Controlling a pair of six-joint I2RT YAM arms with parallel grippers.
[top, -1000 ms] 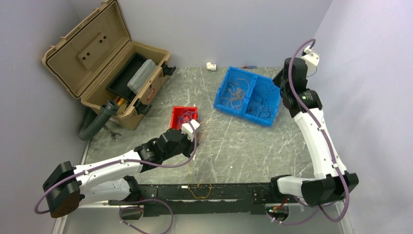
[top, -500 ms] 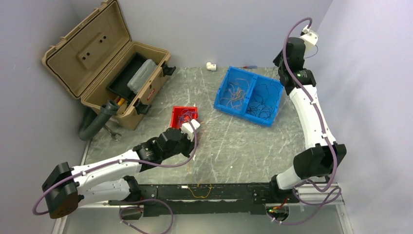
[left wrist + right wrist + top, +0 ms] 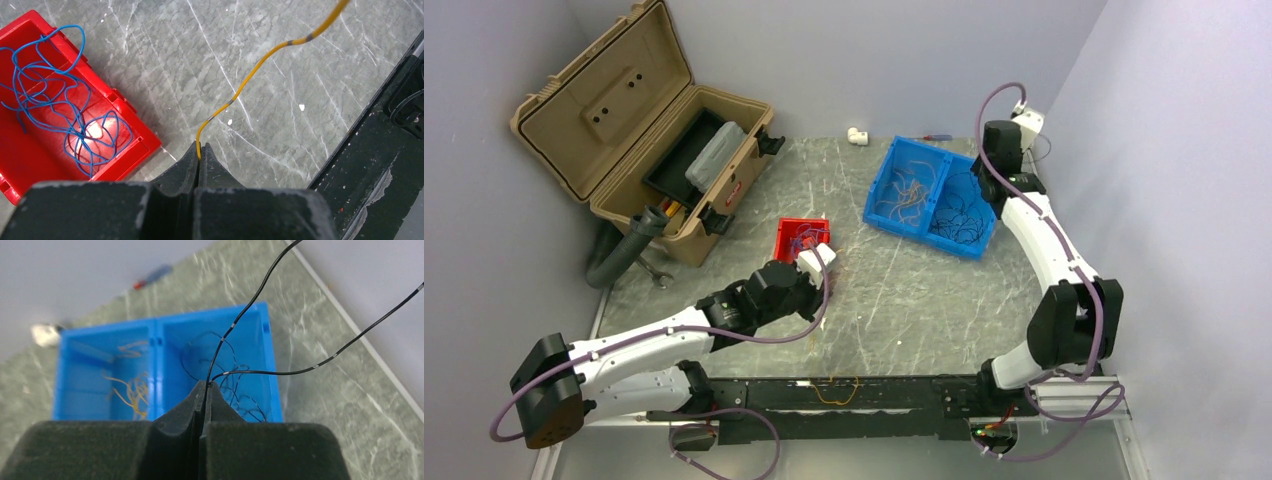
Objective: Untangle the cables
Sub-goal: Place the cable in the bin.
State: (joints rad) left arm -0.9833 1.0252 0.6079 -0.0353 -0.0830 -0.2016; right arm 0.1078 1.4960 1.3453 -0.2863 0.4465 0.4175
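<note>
My left gripper (image 3: 200, 150) is shut on one end of a thin yellow wire (image 3: 260, 60), which trails away over the table. It hovers just right of a small red bin (image 3: 125, 107) holding loose blue wires (image 3: 47, 80). In the top view that gripper (image 3: 822, 268) sits beside the red bin (image 3: 799, 240). My right gripper (image 3: 205, 385) is shut on a black wire (image 3: 280, 371) above the right compartment of a blue bin (image 3: 267, 355), which holds black wires. Yellow-orange wires (image 3: 131, 387) lie in its left compartment. From above, the right gripper (image 3: 986, 165) hangs at the blue bin's (image 3: 879, 195) far right corner.
An open tan toolbox (image 3: 644, 130) stands at the back left, with a black corrugated hose (image 3: 624, 250) and a wrench (image 3: 656, 272) beside it. A white fitting (image 3: 857, 134) and a screwdriver (image 3: 939, 137) lie at the back edge. A black rail (image 3: 904, 395) runs along the front.
The right arm has come down, bringing its black wire closer to the blue bin. The left arm has barely moved.
</note>
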